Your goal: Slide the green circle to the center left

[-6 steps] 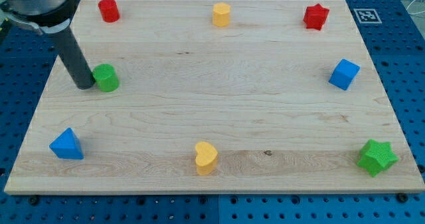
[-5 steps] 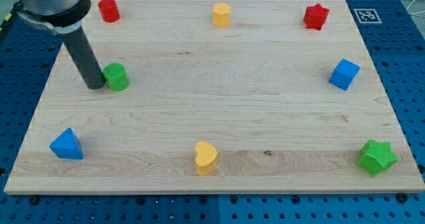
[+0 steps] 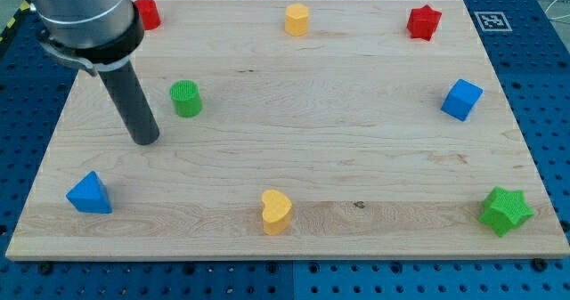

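The green circle [image 3: 186, 98] is a short green cylinder standing on the wooden board [image 3: 294, 140], in the upper left part. My tip [image 3: 145, 141] rests on the board below and to the left of it, a short gap apart, not touching. The dark rod rises from the tip toward the view's top left, and the arm's grey collar covers part of the red cylinder.
A red cylinder [image 3: 149, 13], yellow hexagon [image 3: 297, 19] and red star [image 3: 425, 21] line the top edge. A blue cube [image 3: 461, 99] sits at the right. A blue triangle [image 3: 89, 193], yellow heart [image 3: 276, 212] and green star [image 3: 506, 211] lie along the bottom.
The green circle slid to the right under the tip's push. The tip then came off it and moved down and right, leaving a gap.
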Tool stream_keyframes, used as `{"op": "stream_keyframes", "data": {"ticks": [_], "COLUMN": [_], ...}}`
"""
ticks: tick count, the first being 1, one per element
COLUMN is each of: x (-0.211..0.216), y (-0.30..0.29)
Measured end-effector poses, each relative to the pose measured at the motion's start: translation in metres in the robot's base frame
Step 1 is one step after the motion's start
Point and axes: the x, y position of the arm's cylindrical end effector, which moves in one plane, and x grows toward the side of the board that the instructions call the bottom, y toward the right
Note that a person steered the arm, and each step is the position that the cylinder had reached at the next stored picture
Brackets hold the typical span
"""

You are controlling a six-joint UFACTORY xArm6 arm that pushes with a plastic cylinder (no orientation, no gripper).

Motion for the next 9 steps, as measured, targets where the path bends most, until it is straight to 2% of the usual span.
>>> {"op": "stream_keyframes", "data": {"ticks": [2, 3, 5, 9], "x": [-0.003, -0.020, -0.047, -0.046], "y": [0.064, 0.082, 0.080, 0.010]}}
